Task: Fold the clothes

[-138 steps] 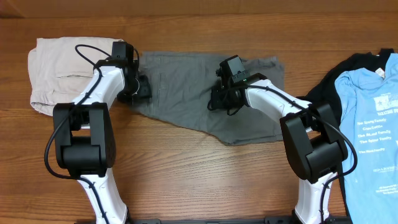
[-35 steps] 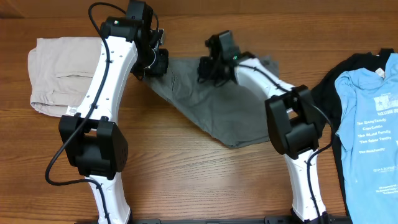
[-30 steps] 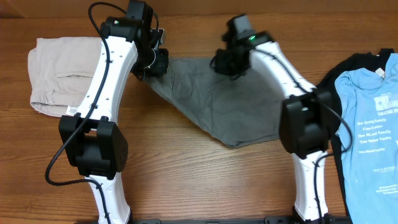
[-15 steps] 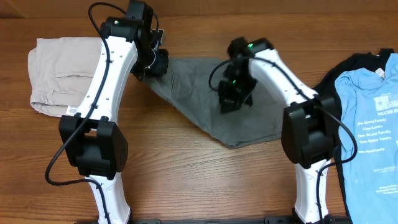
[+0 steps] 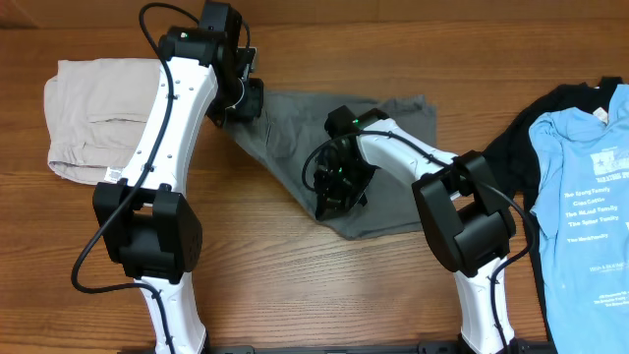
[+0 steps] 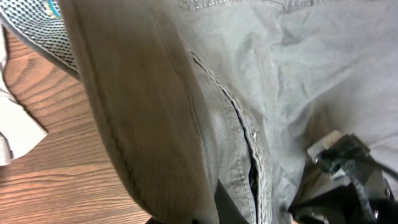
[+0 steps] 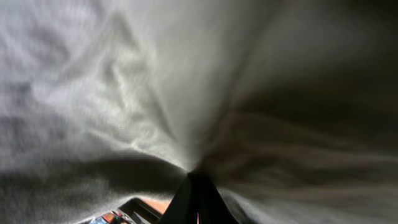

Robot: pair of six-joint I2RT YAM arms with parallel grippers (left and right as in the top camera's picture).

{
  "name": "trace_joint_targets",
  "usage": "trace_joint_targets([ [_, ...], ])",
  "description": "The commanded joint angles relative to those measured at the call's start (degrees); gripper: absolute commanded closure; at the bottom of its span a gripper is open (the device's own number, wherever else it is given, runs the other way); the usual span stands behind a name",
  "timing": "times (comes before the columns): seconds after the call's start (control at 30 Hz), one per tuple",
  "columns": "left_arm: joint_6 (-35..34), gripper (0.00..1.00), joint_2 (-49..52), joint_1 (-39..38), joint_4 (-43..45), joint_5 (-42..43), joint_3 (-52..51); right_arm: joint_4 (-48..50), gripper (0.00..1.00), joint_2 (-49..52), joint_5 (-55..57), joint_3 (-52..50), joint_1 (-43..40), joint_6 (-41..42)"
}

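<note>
The medium-grey cotton shorts [image 5: 290, 133] lie spread in the middle of the wooden worktop [image 5: 314, 295]. The left gripper [image 5: 243, 106] pinches their far left corner. The right gripper [image 5: 329, 195] is clamped on bunched fabric near their front edge.
</note>
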Motion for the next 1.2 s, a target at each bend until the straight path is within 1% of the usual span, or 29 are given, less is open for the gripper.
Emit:
trace_joint_targets([
  [0.0, 4.4, 0.92, -2.7, -0.3, -0.5, -4.2, 1.6, -1.7, 0.96, -0.4, -1.6, 1.3, -0.2, -0.6],
  [0.07, 4.6, 0.93, -2.7, -0.1, -0.5, -6.0, 1.6, -5.0, 0.96, -0.4, -1.3, 3.6, -1.6, -2.5],
  [0.13, 4.8, 0.94, -2.7, 0.0, -0.4, -5.9, 1.6, -11.5, 0.96, -1.4, -1.3, 9.2, -6.1, -6.6],
  [0.17, 6.0, 0.93, -2.7, 0.0, -0.3, -5.9, 1.6, -12.5, 0.96, -2.3, -0.5, 11.2, -8.6, -7.0],
  [0.3, 6.7, 0.93, -2.7, 0.0, -0.3, -5.8, 1.8, -14.9, 0.96, -3.0, 5.1, 12.7, -15.0, -6.9],
  [0.33, 6.7, 0.95, -2.7, -0.3, -0.4, -5.8, 2.3, -16.1, 0.96, -3.0, 8.8, 12.6, -17.8, -6.9],
  [0.43, 6.6, 0.96, -2.7, -1.0, -0.8, -5.2, 5.1, -16.6, 0.96, -3.0, 15.8, 12.6, -22.8, -4.9],
  [0.5, 6.7, 0.96, -2.7, -1.6, -1.8, -1.2, 8.5, -15.3, 0.96, -3.0, 16.8, 11.9, -26.3, -4.8],
  [0.6, 6.7, 0.96, -2.7, -3.6, -3.6, 3.8, 13.0, -13.6, 0.96, -3.0, 16.8, 9.6, -28.9, -5.0],
  [0.7, 6.7, 0.96, -2.7, -5.8, -3.5, 3.7, 13.6, -11.5, 0.96, -3.0, 16.8, 6.1, -29.4, -5.0],
  [1.0, 6.7, 0.95, -2.7, -15.8, -3.7, 3.4, 13.5, -5.9, 0.96, -3.0, 16.8, -7.0, -29.4, -4.9],
  [1.1, 6.6, 0.92, -2.7, -18.9, -3.6, 3.5, 13.5, -4.1, 0.96, -3.0, 16.8, -9.5, -29.4, -5.0],
  [1.17, 5.4, 0.93, -2.6, -20.5, -3.1, 3.6, 13.5, -3.4, 0.96, -3.0, 16.8, -10.1, -29.4, -5.0],
])
